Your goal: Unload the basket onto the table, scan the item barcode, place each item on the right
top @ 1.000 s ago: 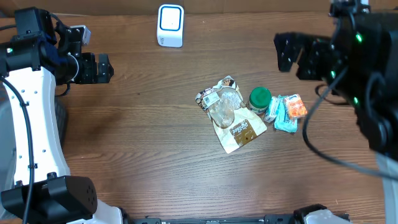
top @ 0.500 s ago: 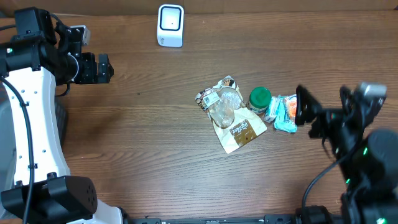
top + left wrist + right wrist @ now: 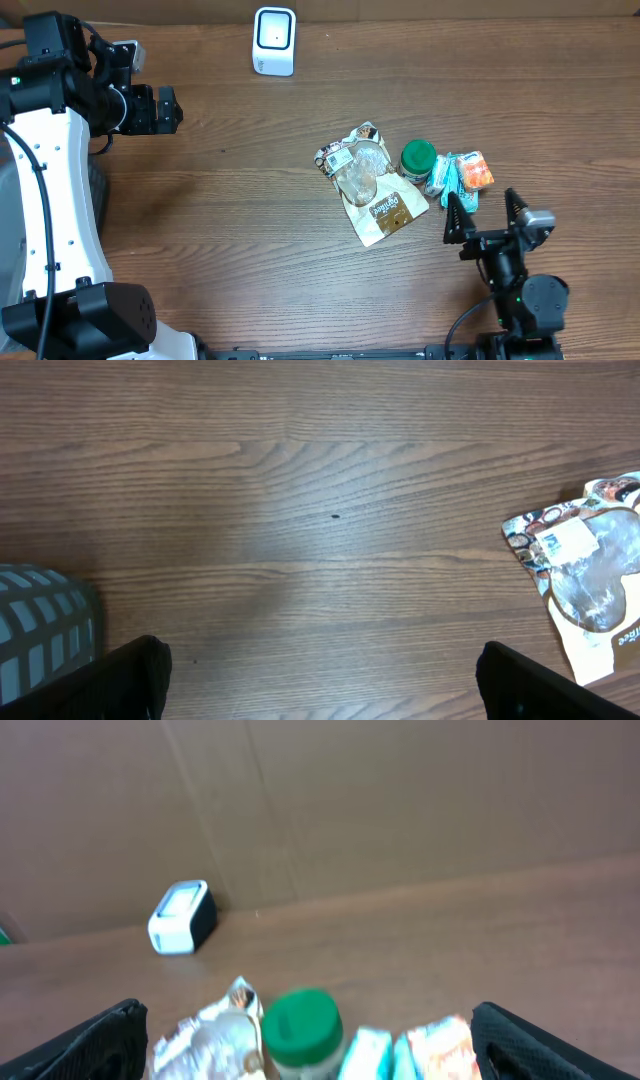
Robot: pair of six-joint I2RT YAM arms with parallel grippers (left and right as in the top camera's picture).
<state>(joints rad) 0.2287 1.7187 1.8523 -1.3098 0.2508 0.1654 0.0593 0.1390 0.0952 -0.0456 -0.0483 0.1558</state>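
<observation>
A white barcode scanner stands at the table's far edge, also visible in the right wrist view. In the middle lie the items: a brown-and-clear snack bag, a green-lidded jar and teal and orange packets. My right gripper is open just in front of the packets, facing the jar and the scanner. My left gripper is open at the far left, away from everything. Its wrist view shows bare wood and the snack bag at the right edge.
A grey gridded object sits at the left by the left arm's base. A brown cardboard wall runs behind the scanner. The items lie close together, touching one another.
The right arm has swung from the far right corner down to the near side and now is just in front of the packets. The left arm and the items have not moved.
</observation>
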